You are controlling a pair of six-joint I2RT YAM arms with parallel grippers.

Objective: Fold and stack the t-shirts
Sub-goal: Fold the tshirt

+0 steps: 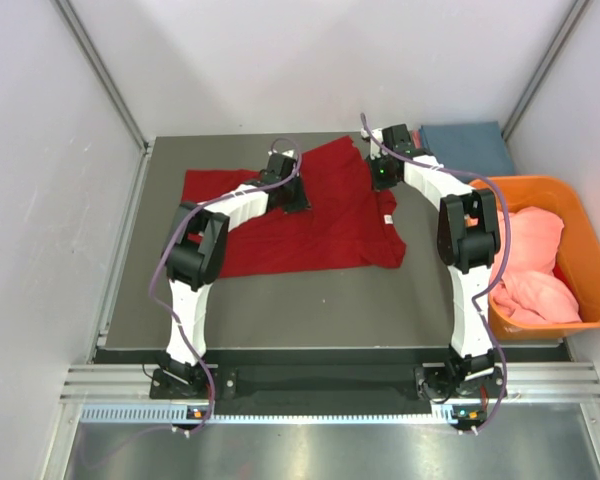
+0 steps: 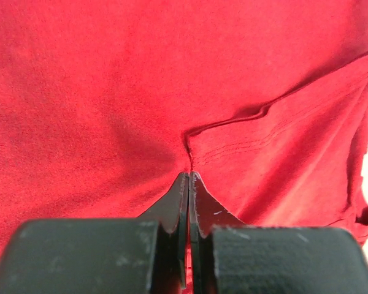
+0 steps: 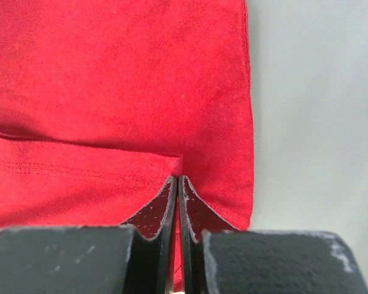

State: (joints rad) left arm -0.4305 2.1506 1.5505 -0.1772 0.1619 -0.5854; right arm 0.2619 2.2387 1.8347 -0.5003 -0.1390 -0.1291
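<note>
A deep red t-shirt [image 1: 320, 225] lies spread on the grey table, its white neck label [image 1: 388, 218] on the right side. My left gripper [image 1: 285, 188] rests on the shirt's back middle. Its jaws [image 2: 189, 174] are shut, with a fold of red cloth [image 2: 110, 92] pinched at a hem line. My right gripper [image 1: 383, 176] sits at the shirt's back right corner. It [image 3: 177, 179] is shut too, with red cloth [image 3: 110, 79] between the fingers beside the shirt's edge. A folded blue t-shirt [image 1: 467, 148] lies at the back right. A salmon-pink t-shirt [image 1: 535, 265] is bunched in the tub.
The orange plastic tub [image 1: 580, 235] stands off the table's right edge, next to the right arm. Bare grey table [image 1: 320, 300] runs between the red shirt and the arm bases. White walls close in on the left, back and right.
</note>
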